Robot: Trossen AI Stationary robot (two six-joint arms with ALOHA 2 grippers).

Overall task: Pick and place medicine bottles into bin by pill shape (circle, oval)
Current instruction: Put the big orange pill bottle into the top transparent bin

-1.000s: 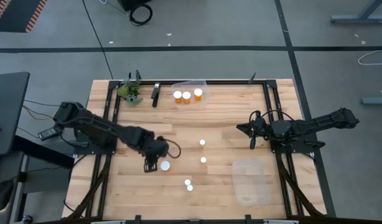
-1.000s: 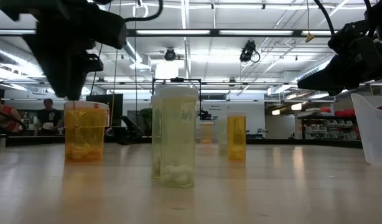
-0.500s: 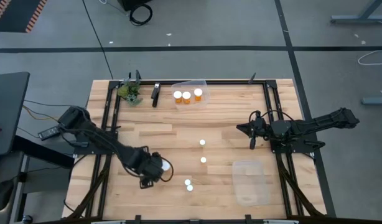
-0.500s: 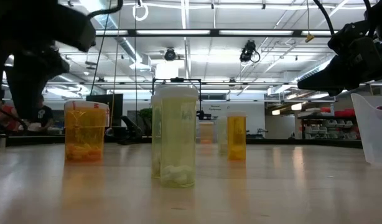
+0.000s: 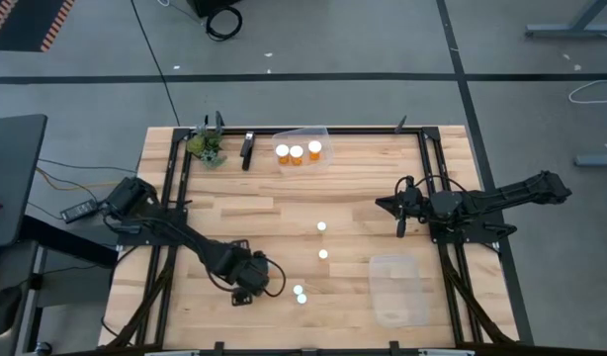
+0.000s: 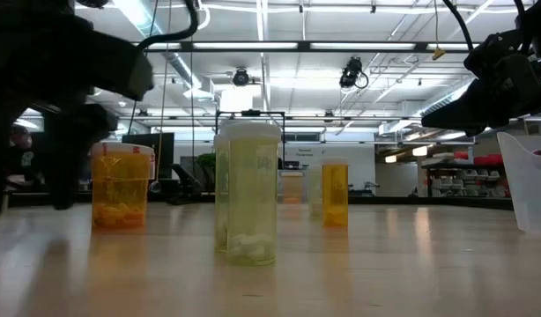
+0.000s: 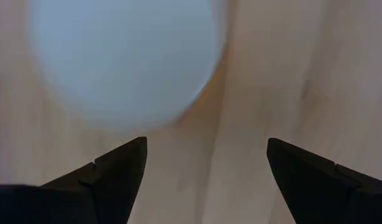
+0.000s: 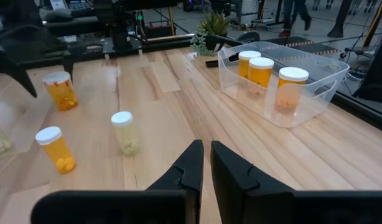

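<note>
An orange medicine bottle (image 6: 121,187) with a white cap (image 7: 122,56) stands on the table at the near left. My left gripper (image 5: 249,282) points down just beside it, on its near side. The gripper is open, its fingers (image 7: 116,168) wide apart, and it touches nothing. Two pale bottles (image 5: 300,294) stand close together near the front edge. Another orange bottle (image 8: 54,149) and a pale one (image 8: 124,132) stand mid-table. My right gripper (image 8: 206,149) waits shut at the table's right, above the wood.
A clear bin (image 5: 305,148) at the far edge holds three orange bottles. A second clear bin (image 5: 397,287) stands at the near right. A small plant (image 5: 207,148) and a dark tool (image 5: 247,148) lie at the far left.
My left gripper has gone toward the table's near edge and down, from over the orange bottle to low beside it. Its fingers have opened wide on the way. The bottles have stayed where they were.
</note>
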